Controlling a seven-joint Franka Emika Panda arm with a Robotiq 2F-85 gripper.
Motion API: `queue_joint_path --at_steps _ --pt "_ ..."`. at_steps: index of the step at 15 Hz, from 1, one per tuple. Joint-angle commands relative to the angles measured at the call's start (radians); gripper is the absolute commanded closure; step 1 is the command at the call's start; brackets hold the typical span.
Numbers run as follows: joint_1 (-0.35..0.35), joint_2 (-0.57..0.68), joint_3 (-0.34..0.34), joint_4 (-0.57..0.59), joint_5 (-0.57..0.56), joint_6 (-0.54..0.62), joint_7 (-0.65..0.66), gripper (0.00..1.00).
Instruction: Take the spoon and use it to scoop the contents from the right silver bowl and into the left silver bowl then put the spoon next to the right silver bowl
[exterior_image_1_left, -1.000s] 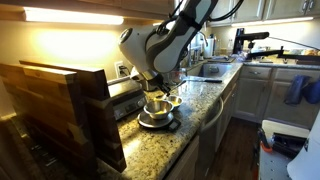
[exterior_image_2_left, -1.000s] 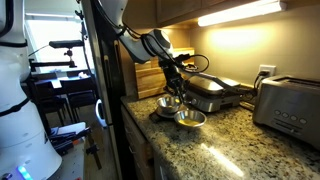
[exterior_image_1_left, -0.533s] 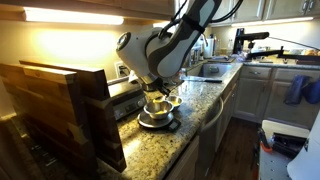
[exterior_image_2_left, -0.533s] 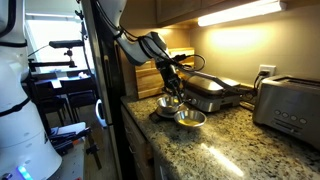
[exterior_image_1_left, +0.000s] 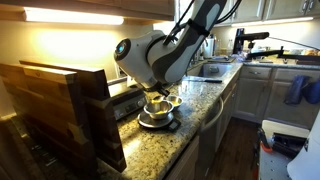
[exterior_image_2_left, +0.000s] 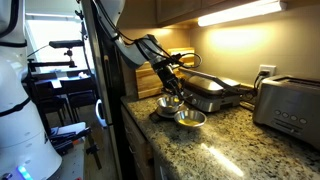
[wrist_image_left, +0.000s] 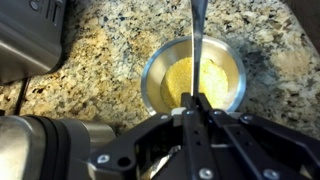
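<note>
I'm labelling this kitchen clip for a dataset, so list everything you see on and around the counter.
Counter: one, speckled granite, under everything.
Bowl with yellow contents: one, silver, on the counter beneath the tool.
Other bowl: one, silver, right beside the first.
Spoon: one, silver, its handle running out from the tool over the bowl.
Griddle: one, silver, behind the bowls.
Toaster: one, silver, on the counter by the wall.
Wooden boards: at least two, brown, standing on the counter's near end.
Blue cloths: two, hanging on the far cabinets.
Arm: one, white and grey, bent over the bowls.
Tool: one, black, shut on the spoon.
</note>
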Motion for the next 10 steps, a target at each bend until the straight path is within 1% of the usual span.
queue_joint_path --at_steps 1,10 --pt "0.020 -0.041 -0.002 -0.061 -0.094 -0.031 0.081 0.98" --pt "0.023 -0.037 0.001 -0.088 -0.237 -0.033 0.178 0.98"
